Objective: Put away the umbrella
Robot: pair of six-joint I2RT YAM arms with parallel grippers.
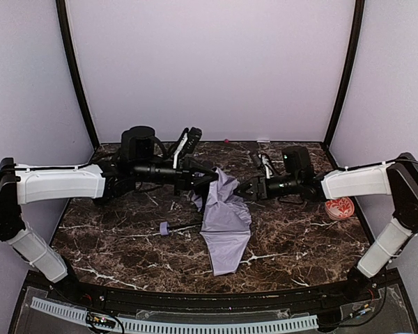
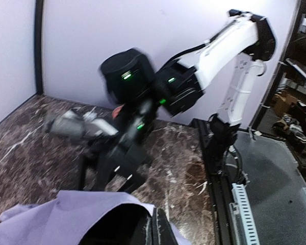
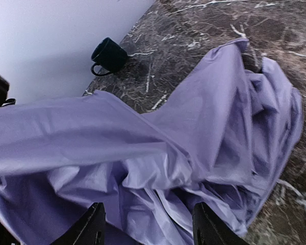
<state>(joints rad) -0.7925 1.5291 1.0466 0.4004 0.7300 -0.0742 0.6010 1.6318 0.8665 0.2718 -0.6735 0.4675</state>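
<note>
Umbrella [image 1: 226, 223] at the middle of the bench [image 1: 125, 243]. Hangs as loose lavender fabric from the left end effector [image 1: 210, 179], clamped shut on its upper edge, and trails down onto the bench top. Right end effector [image 1: 245, 189] just beside the cloth, fingers [image 3: 94, 227] spread apart.

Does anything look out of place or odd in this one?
The umbrella looks untidy. Its lavender fabric hangs crumpled from the left gripper and sprawls unwrapped across the table, with its small handle sticking out beside it. Nothing looks spilled or damaged.
</note>
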